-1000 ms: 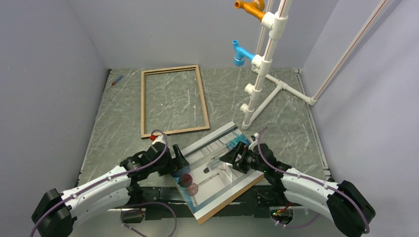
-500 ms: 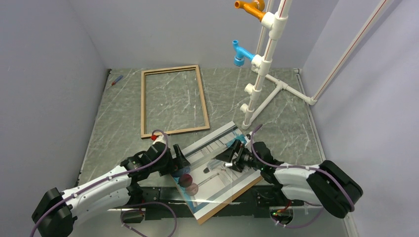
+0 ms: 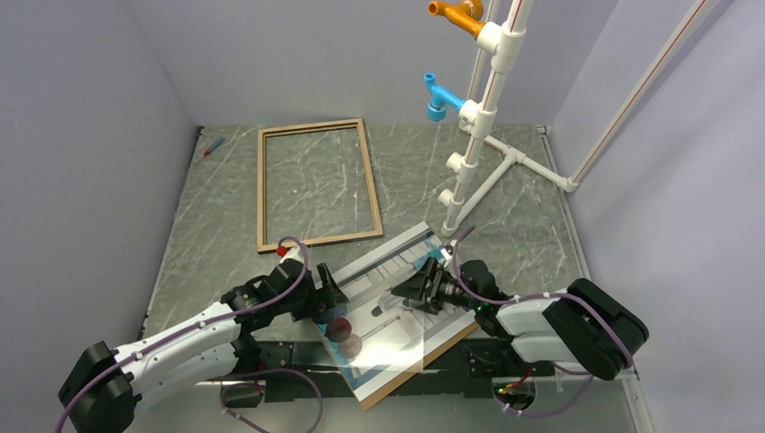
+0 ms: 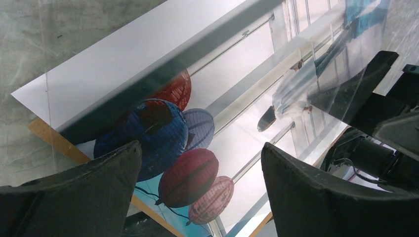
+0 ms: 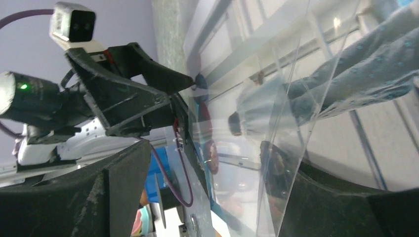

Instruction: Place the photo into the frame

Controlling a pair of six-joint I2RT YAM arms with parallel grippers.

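Your grey marbled table [image 3: 216, 225] sits between grey walls [image 3: 90, 108]. Your left claw [image 3: 330, 305] and right claw [image 3: 408, 292] gape wide, holding nothing. The photo [image 3: 397, 311] lies between them, the frame [image 3: 265, 189] farther back.

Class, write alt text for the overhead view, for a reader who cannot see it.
The left gripper and right gripper, both open, hover over the photo, lying on a brown board. The empty frame lies apart, farther back on the table.

Checked every view for writing. Found nothing legible: no text, label, brand, number or sign readable on photo [image 4: 237, 138], frame [image 3: 317, 241] or counter [image 3: 505, 225].
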